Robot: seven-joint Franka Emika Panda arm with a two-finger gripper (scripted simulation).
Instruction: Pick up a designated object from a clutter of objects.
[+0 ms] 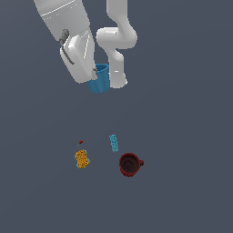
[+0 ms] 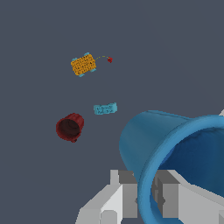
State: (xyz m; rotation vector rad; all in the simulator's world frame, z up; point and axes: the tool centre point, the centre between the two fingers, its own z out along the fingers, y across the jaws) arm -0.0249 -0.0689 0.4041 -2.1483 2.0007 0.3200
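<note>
The bright blue handleless cup (image 1: 100, 79) hangs in the air, well above the grey floor, tilted, held by my gripper (image 1: 94, 75). In the wrist view the cup (image 2: 148, 144) fills the near part of the picture, and my gripper (image 2: 146, 194) is shut on its rim, one finger (image 2: 127, 192) outside the wall and one inside. On the floor below lie the dark red mug (image 1: 130, 164), the light-blue block (image 1: 113, 142), the orange-yellow block (image 1: 82, 159) and the tiny red piece (image 1: 81, 142).
The arm's white base and links (image 1: 116, 41) stand behind the lifted cup. In the wrist view the mug (image 2: 69, 127), light-blue block (image 2: 105, 108), orange-yellow block (image 2: 83, 64) and red piece (image 2: 110, 59) lie far below.
</note>
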